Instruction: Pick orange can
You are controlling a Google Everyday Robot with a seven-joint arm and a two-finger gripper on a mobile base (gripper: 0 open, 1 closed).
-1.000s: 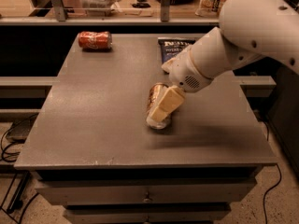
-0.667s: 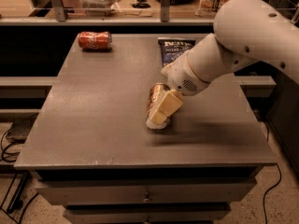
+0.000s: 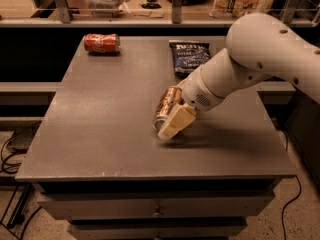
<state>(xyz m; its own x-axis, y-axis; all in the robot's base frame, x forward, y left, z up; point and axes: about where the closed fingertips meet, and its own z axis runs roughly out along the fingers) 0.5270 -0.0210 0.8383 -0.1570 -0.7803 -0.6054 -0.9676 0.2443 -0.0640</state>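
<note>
Metal this thin likely dents and slips, so grip the orange can [image 3: 167, 102], lying mid-frame on the counter [image 3: 100, 129], across its middle; whether the tool [image 3: 169, 124] over it has closed you cannot tell.

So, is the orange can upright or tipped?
Tipped: the orange can lies slanted on its side, silver end toward the camera, with the gripper at its near side.

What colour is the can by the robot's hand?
Coppery orange with whitish patches, in the camera view. The gripper is at the can.
</note>
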